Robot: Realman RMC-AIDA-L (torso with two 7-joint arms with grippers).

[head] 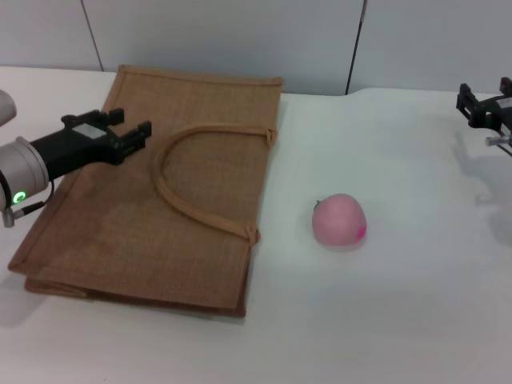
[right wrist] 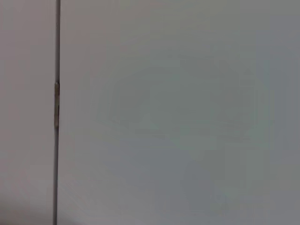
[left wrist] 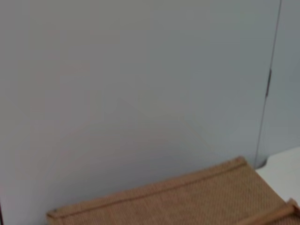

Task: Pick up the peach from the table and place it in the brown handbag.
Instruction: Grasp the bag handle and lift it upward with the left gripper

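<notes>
The peach [head: 339, 220], pale pink with a magenta patch on its right side, sits on the white table [head: 400, 304] right of centre. The brown handbag [head: 160, 232] lies flat on the left, its loop handle [head: 200, 172] resting on top. My left gripper [head: 130, 130] is open and empty, hovering over the bag's upper left part. My right gripper [head: 486, 100] is open and empty at the far right edge, well away from the peach. The left wrist view shows the bag's far edge [left wrist: 187, 197]. The right wrist view shows only wall.
A grey panelled wall [head: 240, 32] runs behind the table. White tabletop lies between the bag and the peach and in front of both.
</notes>
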